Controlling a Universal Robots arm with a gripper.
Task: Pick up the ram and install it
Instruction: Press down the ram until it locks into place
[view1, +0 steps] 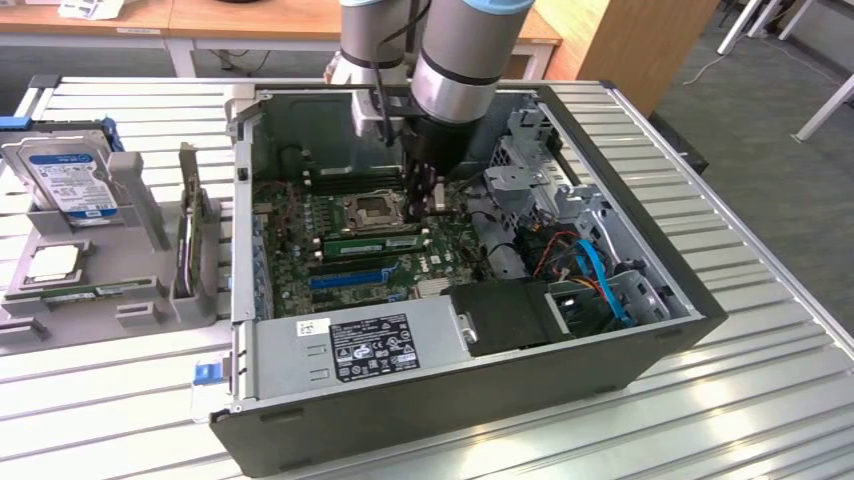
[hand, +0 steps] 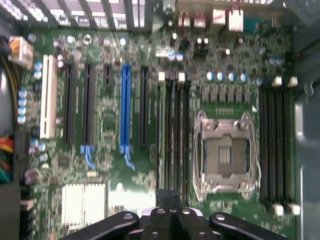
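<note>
Right, long thin green RAM stick (view1: 374, 243) sits in a motherboard slot beside the silver CPU socket (view1: 370, 209), inside the open black PC case (view1: 641, 345). Its long axis runs across the board, roughly parallel to the case's front edge and the blue expansion slot (view1: 350, 276). Black gripper (hand: 170, 200) hangs over the board, jaws together, clamped on nothing I can see. Wrist view adds the slot rows and socket top-down; exterior view adds the grey parts holder (view1: 100, 262) on the bench beside the case.

Two views of an open computer case (view1: 534, 390).
Exterior looks down obliquely from outside; wrist camera faces straight down, close over the shared motherboard (hand: 150, 165).
</note>
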